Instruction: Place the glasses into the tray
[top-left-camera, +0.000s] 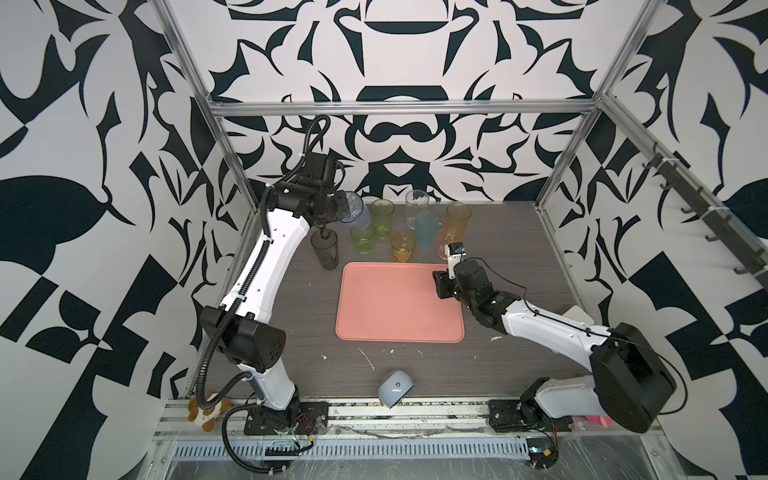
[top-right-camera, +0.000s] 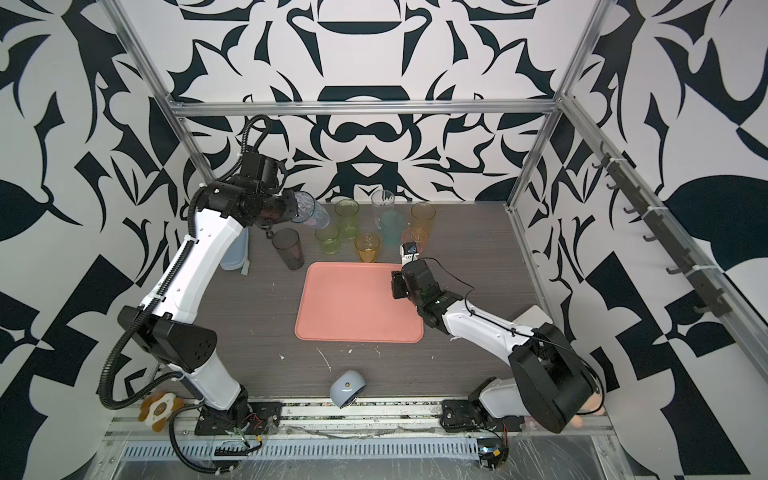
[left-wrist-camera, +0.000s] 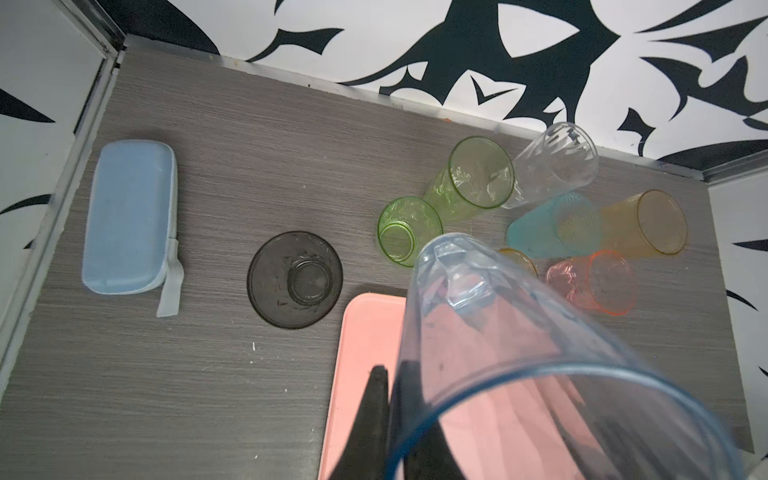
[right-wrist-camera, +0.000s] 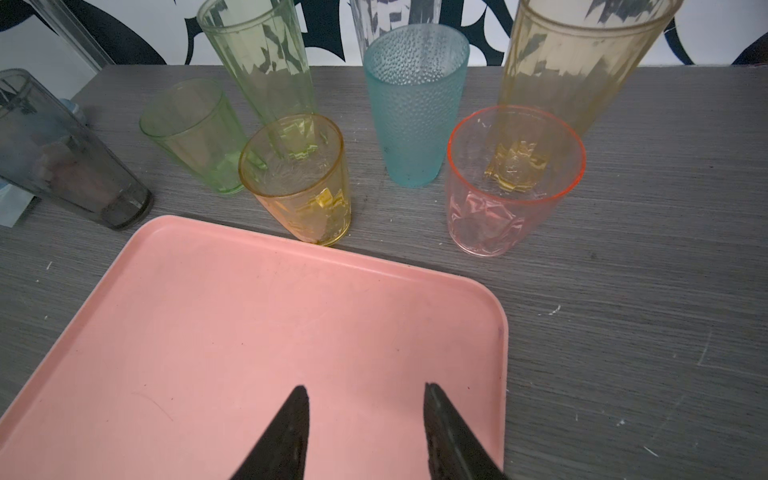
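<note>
Left gripper (left-wrist-camera: 395, 376): clamped on rim of blue glass (top-left-camera: 355, 212), tilted, beyond far left corner of tray (top-left-camera: 399, 328). Right gripper (right-wrist-camera: 365, 387): jaws apart, holding nothing, over tray's far right corner. Other glasses (right-wrist-camera: 415, 112): upright on table (top-left-camera: 519, 291), along tray's far edge.

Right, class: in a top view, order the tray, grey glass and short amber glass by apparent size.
Largest: tray.
Next: grey glass.
Smallest: short amber glass, similar in width to the grey one but clearly shorter.
</note>
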